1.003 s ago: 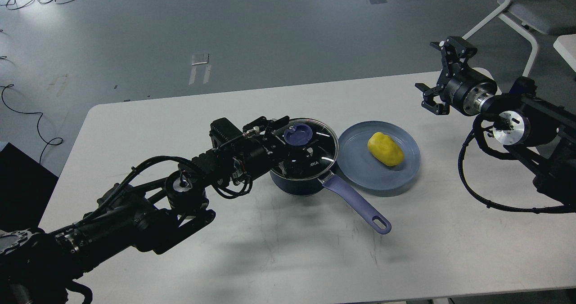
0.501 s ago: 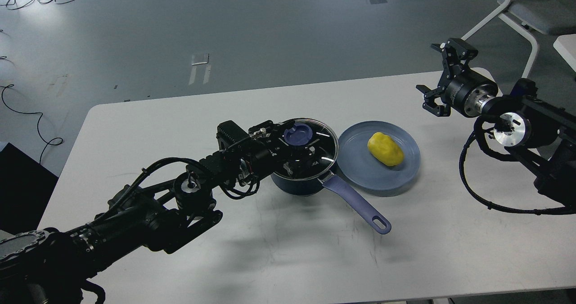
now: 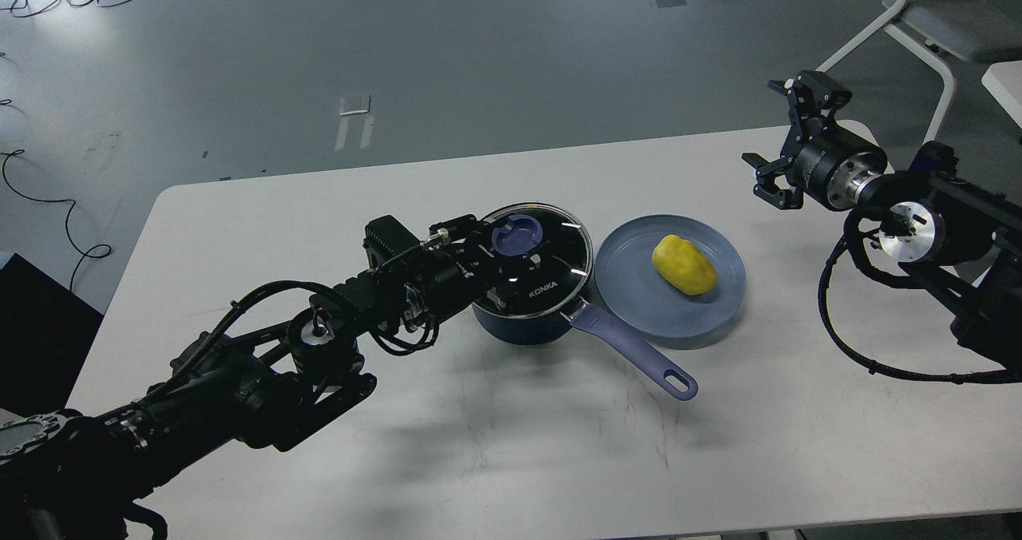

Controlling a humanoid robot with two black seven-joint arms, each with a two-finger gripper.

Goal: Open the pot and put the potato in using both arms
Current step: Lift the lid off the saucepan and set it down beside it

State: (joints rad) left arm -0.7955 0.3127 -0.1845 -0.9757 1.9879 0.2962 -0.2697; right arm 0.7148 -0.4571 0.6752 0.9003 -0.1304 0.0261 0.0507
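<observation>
While lidded — one pot (image 3: 531, 316), one potato (image 3: 683, 264)

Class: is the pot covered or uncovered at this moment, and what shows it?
Covered. The glass lid sits across the pot rim, its purple knob on top.

There was one pot (image 3: 531, 320) with one glass lid (image 3: 543, 272) on it, and that lid carried one purple knob (image 3: 515, 236). One long handle (image 3: 635, 352) stuck out from the pot. One potato (image 3: 683, 264) lay on one blue-grey plate (image 3: 639, 300). One white counter (image 3: 559, 444) bore them all. Two black arms were in view, so two grippers: one left gripper (image 3: 511, 246) and one right gripper (image 3: 786, 144).
</observation>
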